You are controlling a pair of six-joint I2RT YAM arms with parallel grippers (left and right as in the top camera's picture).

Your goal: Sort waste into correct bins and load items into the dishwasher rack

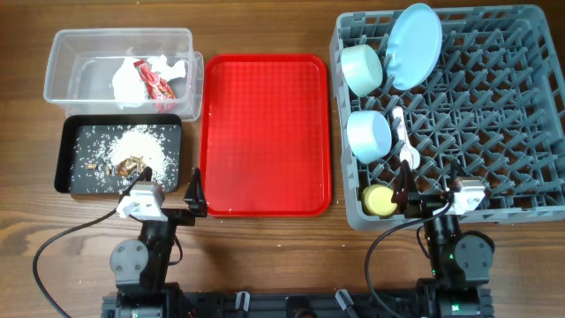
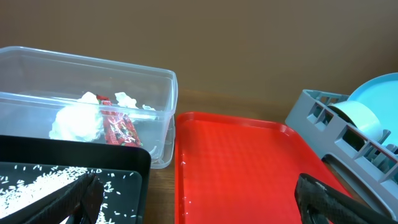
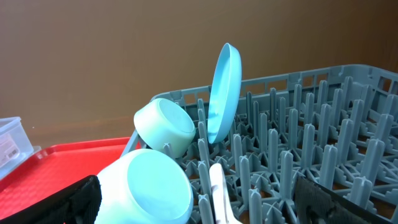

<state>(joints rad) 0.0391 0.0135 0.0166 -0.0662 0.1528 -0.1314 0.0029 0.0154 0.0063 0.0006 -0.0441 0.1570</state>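
The grey dishwasher rack [image 1: 494,115] holds the light blue plate [image 1: 415,44] on edge, the pale mint bowl [image 1: 362,69], the light blue bowl [image 1: 369,134], the yellow cup [image 1: 381,200] and white cutlery [image 1: 402,132]. The clear tub [image 1: 88,44] holds the white napkin [image 1: 128,81] and the red wrapper [image 1: 154,84]. The black tray [image 1: 66,159] holds white crumbs with brown bits [image 1: 132,141]. My left gripper [image 1: 168,187] is open and empty between the black tray and the red tray. My right gripper [image 1: 428,199] is open and empty at the rack's near edge.
The flat red tray [image 1: 265,132] lies between the bins and the rack, with nothing on it. In the right wrist view the blue bowl [image 3: 152,186] and a white utensil [image 3: 217,193] sit just ahead of my open fingers [image 3: 199,205].
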